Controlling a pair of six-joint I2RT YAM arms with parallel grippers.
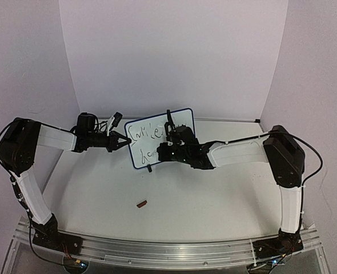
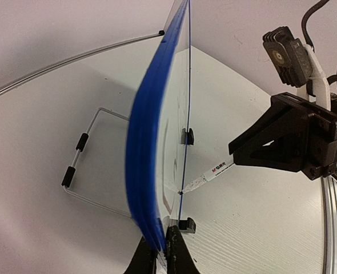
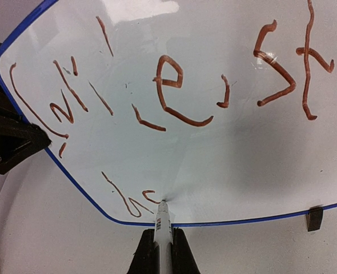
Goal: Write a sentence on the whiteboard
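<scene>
The whiteboard (image 1: 183, 121) stands upright at mid-table, blue-framed, on small black feet (image 3: 313, 218). My left gripper (image 1: 125, 142) is shut on its left edge; in the left wrist view the fingers (image 2: 179, 257) pinch the blue frame (image 2: 141, 171). My right gripper (image 3: 161, 251) is shut on a white marker (image 3: 163, 225) whose tip touches the board (image 3: 225, 154) low on its left side. The sentence (image 3: 168, 85) is reddish-brown scrawl: one line across the top and a few letters (image 3: 128, 200) of a second line ending at the tip.
A small dark marker cap (image 1: 141, 202) lies on the table in front of the board. A wire stand (image 2: 83, 165) sits behind the board. White walls close in the back and both sides.
</scene>
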